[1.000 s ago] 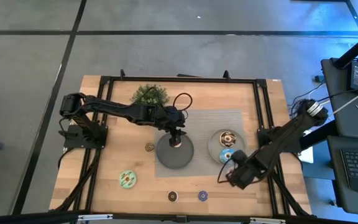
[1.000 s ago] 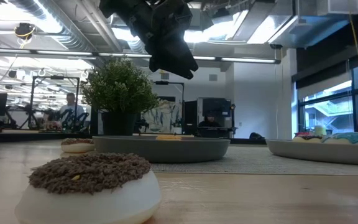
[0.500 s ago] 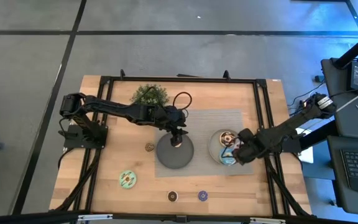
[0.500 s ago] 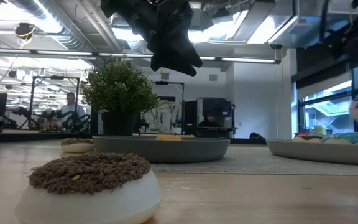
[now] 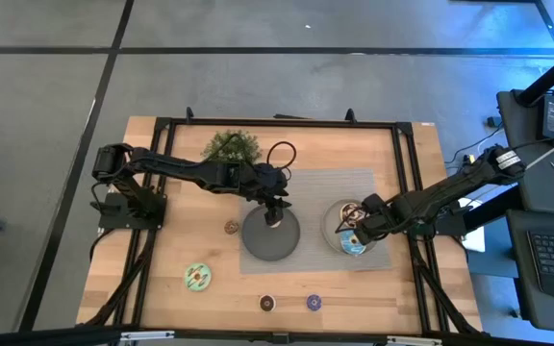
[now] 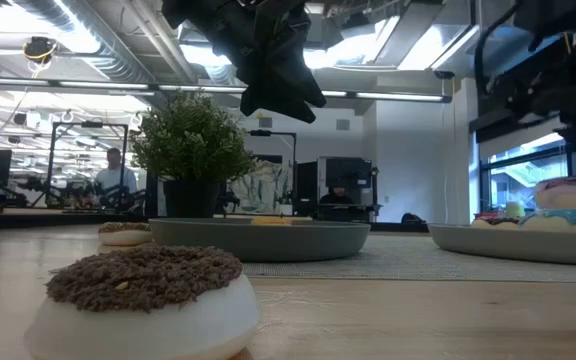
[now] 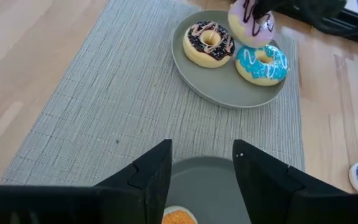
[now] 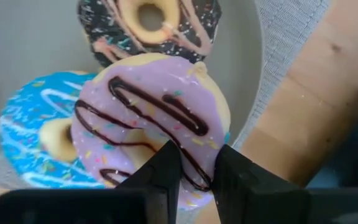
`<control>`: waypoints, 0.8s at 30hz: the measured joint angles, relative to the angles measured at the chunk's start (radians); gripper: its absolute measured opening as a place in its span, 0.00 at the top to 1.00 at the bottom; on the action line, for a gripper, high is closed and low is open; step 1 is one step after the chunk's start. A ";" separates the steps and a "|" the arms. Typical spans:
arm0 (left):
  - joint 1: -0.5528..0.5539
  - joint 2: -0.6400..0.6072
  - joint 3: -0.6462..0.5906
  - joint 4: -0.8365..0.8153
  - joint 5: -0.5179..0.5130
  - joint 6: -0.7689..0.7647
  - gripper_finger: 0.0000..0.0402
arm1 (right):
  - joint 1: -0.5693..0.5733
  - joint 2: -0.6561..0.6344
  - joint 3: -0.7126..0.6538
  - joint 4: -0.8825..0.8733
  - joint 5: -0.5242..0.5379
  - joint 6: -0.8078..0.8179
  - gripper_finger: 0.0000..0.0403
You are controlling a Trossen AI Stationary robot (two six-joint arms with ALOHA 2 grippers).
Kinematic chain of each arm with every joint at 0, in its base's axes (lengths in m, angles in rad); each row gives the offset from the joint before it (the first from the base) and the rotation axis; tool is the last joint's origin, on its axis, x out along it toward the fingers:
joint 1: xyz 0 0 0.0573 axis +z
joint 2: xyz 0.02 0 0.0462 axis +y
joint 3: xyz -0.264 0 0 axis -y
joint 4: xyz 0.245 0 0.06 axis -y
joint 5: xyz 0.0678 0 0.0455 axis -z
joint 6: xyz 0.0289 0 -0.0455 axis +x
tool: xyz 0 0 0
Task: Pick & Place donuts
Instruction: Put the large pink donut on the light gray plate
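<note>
My right gripper is over the pale grey bowl, shut on the pink-iced donut. The chocolate sprinkled donut and the blue donut lie flat in that bowl. My left gripper hangs open above the dark grey plate, where the orange mini donut lies under its fingers. The green donut, brown mini, dark brown mini and purple mini rest flat on the wood. My right gripper pinches the pink donut between its two fingers at one side of the ring, pointing almost straight down, its arm reaching in from the table's right. The donut is tilted above the blue donut and the chocolate one; whether it touches them, I cannot tell.
A potted plant stands at the far side of the table, behind the plate. A grey woven mat lies under the plate and bowl. Bare wood stretches around the green donut and along the near edge.
My right gripper has carried the pink donut from just in front of the bowl toward the far edge, over the bowl, and lowered it a little, still holding it above the other two donuts.
</note>
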 joint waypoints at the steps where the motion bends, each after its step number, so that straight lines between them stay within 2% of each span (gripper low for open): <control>1: 0.000 0.000 0.000 0.000 0.000 0.000 0.59 | -0.003 0.000 -0.011 0.009 -0.001 -0.002 0.80; 9: 0.000 0.000 0.000 0.000 0.000 0.000 0.59 | -0.015 0.000 -0.069 0.083 -0.049 -0.005 0.79; 18: 0.000 0.000 0.000 0.004 0.000 0.000 0.60 | -0.015 0.000 -0.065 0.057 -0.045 -0.005 0.55; 24: 0.000 0.000 0.000 0.007 0.000 0.000 0.59 | -0.015 0.000 -0.064 0.023 -0.032 -0.002 0.47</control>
